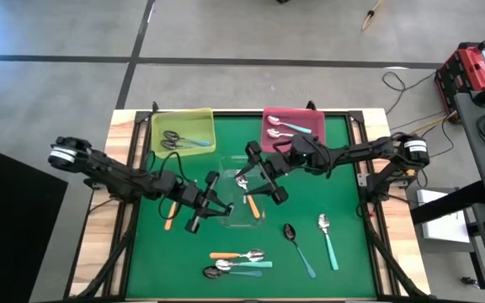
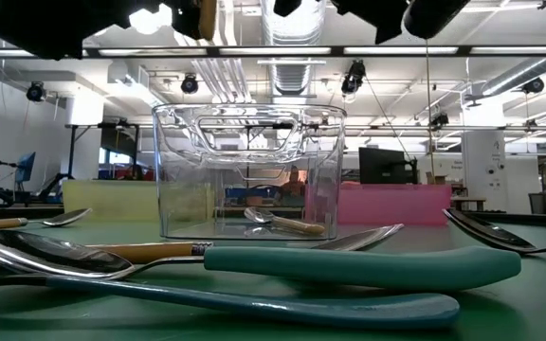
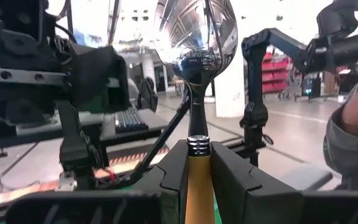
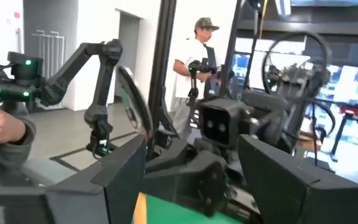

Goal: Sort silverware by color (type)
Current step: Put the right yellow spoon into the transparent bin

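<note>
Yellow tray (image 1: 183, 120) and pink tray (image 1: 293, 114) set along green tabletop (image 1: 352, 269) far edge; clear tray (image 1: 226, 172) placed mid-tabletop.

A clear tub (image 1: 244, 200) sits mid-counter (image 1: 343, 269) with one spoon (image 1: 248, 199) inside. Behind it stand two trays side by side: the left tray (image 1: 183, 131) holds two spoons, the right tray (image 1: 291, 129) holds two. The left hand (image 1: 200, 204) is just left of the tub, the right hand (image 1: 263, 172) over its back right corner. Nearer the front lie a cluster of spoons (image 1: 238, 262) and, to their right, two separate spoons (image 1: 313, 242).
</note>
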